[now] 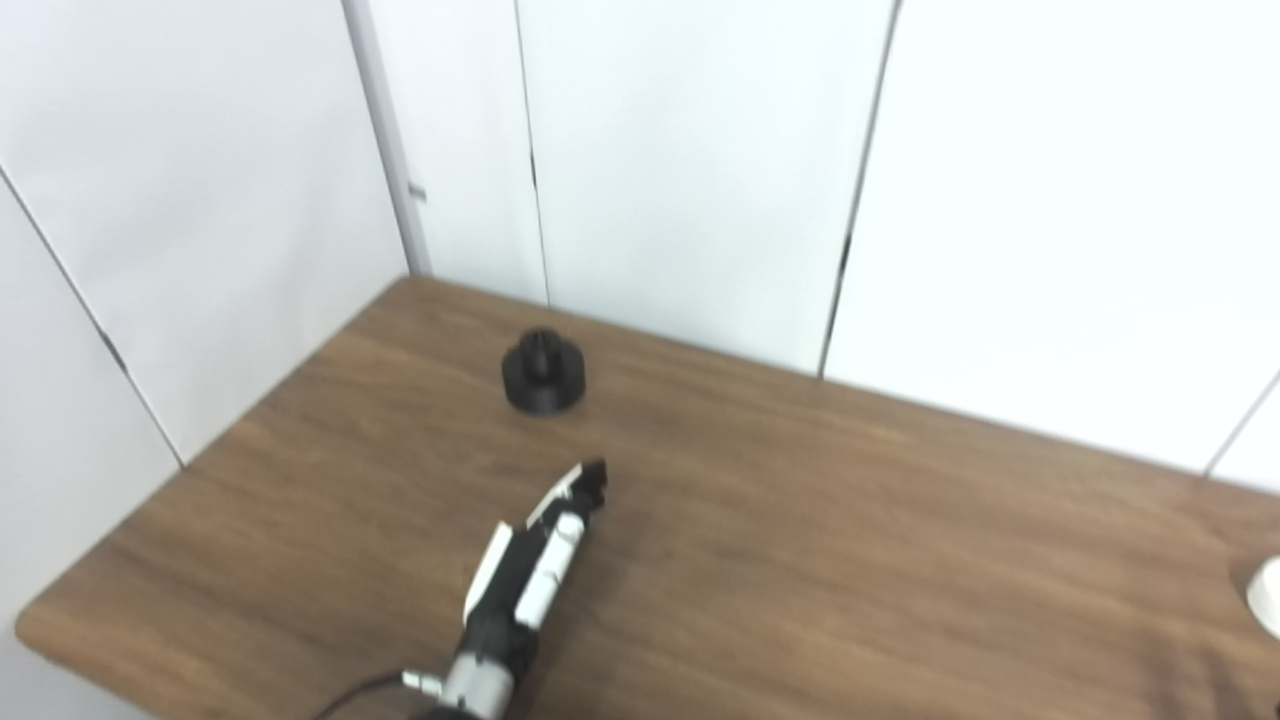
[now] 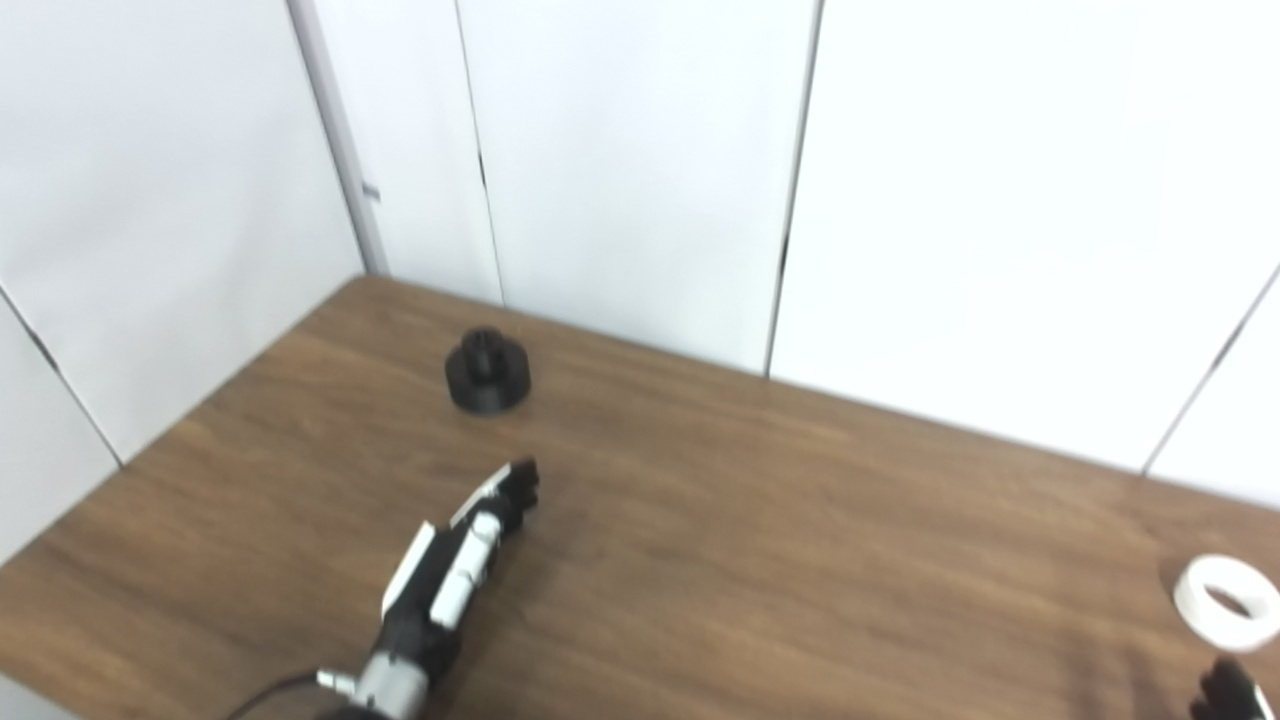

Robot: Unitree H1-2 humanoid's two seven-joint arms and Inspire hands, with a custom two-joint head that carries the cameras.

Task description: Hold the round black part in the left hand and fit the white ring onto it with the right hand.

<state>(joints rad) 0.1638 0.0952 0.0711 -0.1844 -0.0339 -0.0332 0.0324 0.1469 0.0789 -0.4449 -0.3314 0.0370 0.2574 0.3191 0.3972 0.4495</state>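
Note:
The round black part [image 1: 543,372] stands on the wooden table [image 1: 800,520] near its far left corner, with a raised hub on top. My left hand [image 1: 545,555] lies low over the table, a little short of the part, fingers stretched out toward it and holding nothing. The white ring [image 2: 1225,600] lies flat near the table's right edge; in the left eye view only its left rim [image 1: 1268,595] shows. Only the dark fingertips of my right hand [image 2: 1225,690] show at the bottom right corner, just in front of the ring and apart from it.
White wall panels [image 1: 700,150] close off the table at the back and on the left. The table's left edge [image 1: 200,460] runs diagonally close to the black part. A dark cable [image 1: 350,695] trails from the left wrist.

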